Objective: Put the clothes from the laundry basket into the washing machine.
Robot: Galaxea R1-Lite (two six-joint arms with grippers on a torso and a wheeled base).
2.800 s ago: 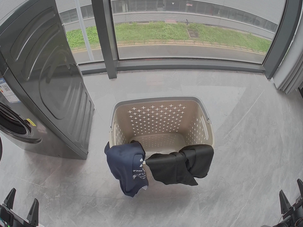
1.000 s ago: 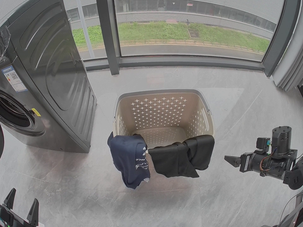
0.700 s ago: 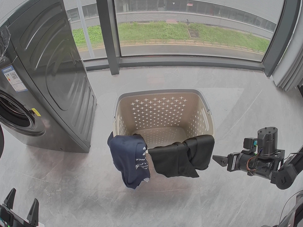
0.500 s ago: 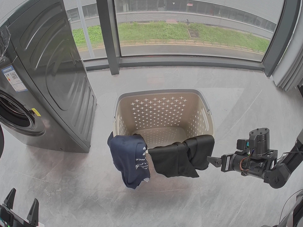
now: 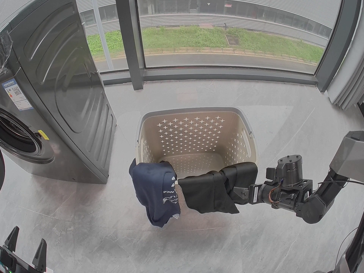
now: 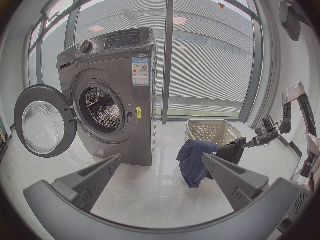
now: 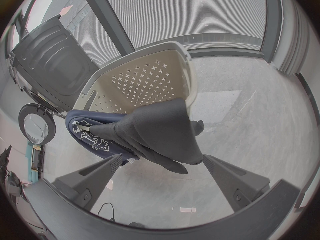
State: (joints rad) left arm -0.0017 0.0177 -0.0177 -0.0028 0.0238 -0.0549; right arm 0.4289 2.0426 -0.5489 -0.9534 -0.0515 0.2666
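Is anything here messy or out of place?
Yes: the navy garment and the black garment hang over the laundry basket's near rim, half outside, instead of lying inside. Plastic film covers the washing machine's control panel.

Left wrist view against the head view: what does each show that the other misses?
Left wrist view: on the washer, the open door's glass and the control panel. Head view: a look down into the basket, to its bare bottom. Both: the washer, the basket, the navy garment and black garment draped over its near rim, the open right gripper at the black garment, and the open left gripper.
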